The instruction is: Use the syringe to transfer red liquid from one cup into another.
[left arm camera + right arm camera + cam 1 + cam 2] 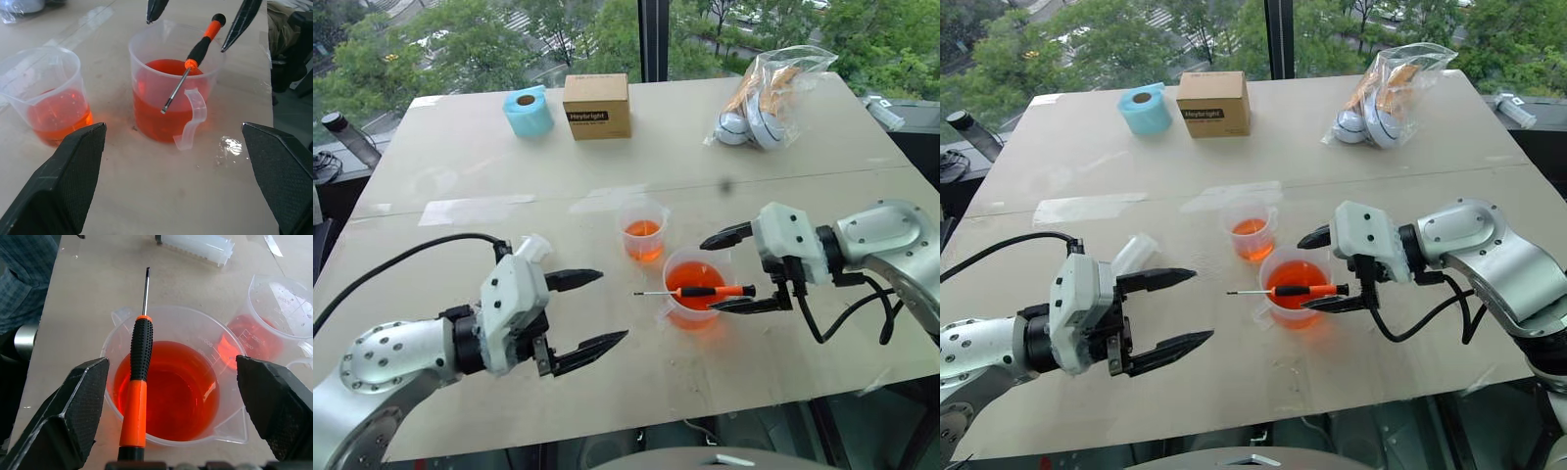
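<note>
Hovering right gripper (736, 270) gaped over screwdriver (700, 292) across near cup (697, 284) — left gripper (589, 311) gaped, empty; better fetch syringe (1133, 255) beside it.

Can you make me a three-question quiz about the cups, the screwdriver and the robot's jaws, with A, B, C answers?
1. Where does the screwdriver lie?
A. Across the rim of the nearer cup
B. Inside the cardboard box
C. Flat on the table beside the blue roll

2. How many cups hold red liquid?
A. One
B. Two
C. Four

3. How do the jaws of the left gripper stand?
A. Shut on the syringe
B. Shut on a cup
C. Open, holding nothing

Answers:
1 A: its orange and black handle rests on that cup's rim, the metal tip poking out past it.
2 B: the nearer cup and the farther cup both show orange-red liquid.
3 C: the two black fingers are spread apart with only air between them.
</note>
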Motion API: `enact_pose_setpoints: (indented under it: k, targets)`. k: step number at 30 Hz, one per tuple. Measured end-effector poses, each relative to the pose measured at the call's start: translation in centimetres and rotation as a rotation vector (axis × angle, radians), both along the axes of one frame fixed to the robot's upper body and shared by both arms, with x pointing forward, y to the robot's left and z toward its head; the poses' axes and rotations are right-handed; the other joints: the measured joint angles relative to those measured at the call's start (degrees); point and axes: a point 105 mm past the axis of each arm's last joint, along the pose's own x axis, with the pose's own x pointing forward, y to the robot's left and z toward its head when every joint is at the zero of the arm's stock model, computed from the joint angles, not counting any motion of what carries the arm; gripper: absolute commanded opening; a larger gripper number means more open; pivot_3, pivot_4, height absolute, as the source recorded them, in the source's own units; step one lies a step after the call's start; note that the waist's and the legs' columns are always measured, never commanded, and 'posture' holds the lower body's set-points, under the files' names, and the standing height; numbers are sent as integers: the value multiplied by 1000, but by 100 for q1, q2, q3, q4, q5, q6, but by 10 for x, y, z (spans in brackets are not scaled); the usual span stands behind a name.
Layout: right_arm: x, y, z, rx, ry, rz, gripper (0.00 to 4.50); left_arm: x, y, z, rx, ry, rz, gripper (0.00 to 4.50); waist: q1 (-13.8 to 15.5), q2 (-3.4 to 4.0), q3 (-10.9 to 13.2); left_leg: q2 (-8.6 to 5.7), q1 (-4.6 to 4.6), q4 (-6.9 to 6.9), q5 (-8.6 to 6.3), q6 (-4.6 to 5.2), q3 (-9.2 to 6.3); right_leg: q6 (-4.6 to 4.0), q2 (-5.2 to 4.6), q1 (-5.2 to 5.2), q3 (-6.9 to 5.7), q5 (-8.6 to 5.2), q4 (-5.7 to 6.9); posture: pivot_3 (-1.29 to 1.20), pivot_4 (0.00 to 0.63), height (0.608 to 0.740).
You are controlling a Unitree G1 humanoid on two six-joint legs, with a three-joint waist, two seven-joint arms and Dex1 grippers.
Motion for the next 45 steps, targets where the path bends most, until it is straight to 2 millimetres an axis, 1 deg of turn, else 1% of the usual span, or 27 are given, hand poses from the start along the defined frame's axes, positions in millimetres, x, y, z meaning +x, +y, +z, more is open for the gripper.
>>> enact_pose_setpoints:
  k: [4, 5, 7, 8, 9, 10, 11, 13, 14, 22, 25, 27, 30, 31, 32, 33, 35, 36, 37, 39, 40, 41, 42, 43, 44, 45]
  targets:
    - [1, 1, -2, -21, -1, 5, 4363, -2, 0, 2, 3, -10, -6, 4500, -1, 0, 0, 0, 2, 0, 0, 0, -1, 0, 0, 0, 0, 0, 3, 0, 150, 740]
    - [1, 1, -1, -24, -7, 4, 4148, -2, 0, 2, 3, -12, -11, 4500, -3, 0, 0, 0, 2, 0, 0, 0, -1, 0, 0, 0, 0, 0, 3, 0, 150, 740]
    - [2, 1, -1, -34, -15, 3, 3538, -3, -2, 4, 0, -27, -24, 4500, -3, 0, 0, 0, 2, 0, 0, 0, -1, 0, 0, 0, 0, 0, 3, 0, 150, 740]
    - [2, 1, -2, -38, -16, 2, 3133, -3, -2, 5, -2, -35, -33, 4500, -2, 0, 0, 0, 2, 0, 0, 0, -1, 0, 0, 0, -1, 0, 3, 0, 150, 740]
    - [2, 0, -3, -43, -14, 4, 2614, -4, -3, 6, -5, -38, -43, 4500, -3, 0, 0, 0, 2, 0, 0, 0, -1, -1, 0, 0, 0, 0, 2, 0, 150, 740]
    - [3, 0, -4, -47, -11, 5, 1977, -4, -3, 7, -7, -40, -48, 4500, -4, 0, 0, 0, 1, 0, 0, 0, -1, -1, 0, 0, 0, 0, 2, 0, 150, 740]
    - [3, 0, -4, -52, -10, 3, 1504, -5, -4, 9, -17, -41, -55, 4500, -4, 0, 0, 0, 2, 0, 0, 0, -1, 0, 0, 0, 0, 0, 2, 0, 150, 740]
    - [6, -2, -5, -60, -13, -7, 408, -6, -4, 14, -33, -53, -64, 4500, -3, 0, 0, 0, 2, 0, 0, 0, -1, 0, -1, 0, 0, 0, 2, 0, 150, 740]
    - [6, -2, -5, -62, -19, -8, 15, -6, -4, 15, -39, -57, -65, 4500, -4, 0, 0, 0, 2, 0, 0, 0, -1, -1, -1, 0, 0, 0, 3, 0, 150, 740]
    - [7, -2, -5, -59, -23, -5, 15, -8, -4, 16, -43, -53, -78, 4500, -5, 0, 0, 0, 2, 0, 0, 0, -1, 0, 0, 0, 0, 0, 3, 0, 150, 740]
    - [7, -1, -4, -36, 14, 0, 15, -8, -6, 20, -56, -66, -87, 4500, -4, 1, 1, 0, 2, 0, 0, 0, -1, 0, 0, 0, 0, 0, 3, 0, 150, 740]
    - [7, -3, 8, 23, 58, 4, 15, -8, -6, 23, -64, -74, -95, 4500, -4, 1, 2, 0, 1, 0, 0, 0, 0, 0, 0, 0, 0, 0, 3, 0, 150, 740]
    - [11, -17, 40, 119, 55, 0, 15, -8, -7, 27, -81, -86, -94, 4500, 3, 0, 3, 0, 2, 0, 0, 1, -1, 0, -1, 2, -1, 0, 0, 0, 150, 740]
    - [16, -26, 47, 131, 51, -28, 15, -8, -7, 30, -92, -93, -93, 4500, 3, 0, 3, 0, 1, 0, -1, 1, -1, 0, -1, 2, -1, 0, 0, 0, 150, 740]
    - [27, -37, 53, 142, 50, -82, 15, -7, -8, 32, -102, -99, -91, 4500, -3, 0, 3, 0, 3, 1, -1, 1, 1, 0, -2, 2, 0, 0, 0, 0, 150, 740]
    - [43, -52, 61, 168, 38, -174, 15, -7, -10, 35, -107, -113, -91, 4500, -7, -1, 3, -1, 4, 1, -1, 1, 2, -1, -3, 3, 3, 0, 0, 0, 150, 740]
    - [68, -73, 73, 220, 10, -307, 15, -6, -13, 37, -115, -120, -94, 4500, -16, 0, 3, -2, 8, 1, 0, 1, 8, -2, -3, 5, 7, 0, 2, 0, 150, 740]
    - [87, -90, 81, 259, -14, -412, 15, -6, -16, 38, -121, -124, -100, 4500, -19, -1, 3, -2, 11, 0, 0, 0, 9, -2, -2, 5, 8, 0, 4, 0, 150, 740]
    - [99, -105, 81, 280, -25, -496, 15, -6, -19, 38, -124, -127, -105, 4500, -18, -1, 3, -1, 9, -4, 1, -1, 9, -3, 2, 2, 8, -1, 3, 0, 150, 740]
    - [128, -130, 73, 293, -45, -660, 15, -1, -24, 40, -130, -140, -103, 4500, -20, 0, 2, -2, 9, -3, 2, -3, 15, -2, 7, 1, 11, -1, 3, 0, 150, 740]
    - [138, -142, 66, 289, -43, -731, 15, 1, -26, 41, -131, -149, -106, 4500, -21, -1, 3, -2, 9, -3, 3, -4, 16, -2, 9, 1, 12, 0, 3, 0, 150, 740]
    - [160, -170, 41, 266, -41, -920, 15, 6, -30, 44, -131, -163, -102, 4500, -16, -2, 0, -2, 13, 0, 4, -5, 19, -2, 9, 6, 13, 0, 4, 0, 150, 740]
    - [166, -180, 26, 236, -29, -983, 15, 8, -31, 45, -130, -174, -98, 4500, -14, -3, 5, -2, 1, 0, 5, -5, 21, -1, 11, -3, 14, 0, 1, 0, 150, 740]
    - [171, -190, 4, 194, -12, -1049, 15, 12, -33, 45, -126, -175, -88, 4500, -15, -2, 5, -3, 1, 0, 5, -6, 25, 0, 12, -5, 16, 0, 3, 0, 150, 740]
    - [172, -193, -7, 175, -1, -1077, 15, 14, -34, 47, -125, -182, -83, 4500, -16, -1, 7, -3, 0, 0, 6, -7, 28, 1, 14, -6, 19, 1, 2, 0, 150, 740]
    - [175, -198, -28, 145, 23, -1128, 15, 20, -35, 50, -123, -204, -70, 4500, -22, 0, 10, -2, -2, -1, 7, -9, 30, 1, 18, -9, 21, 1, 3, 0, 150, 740]
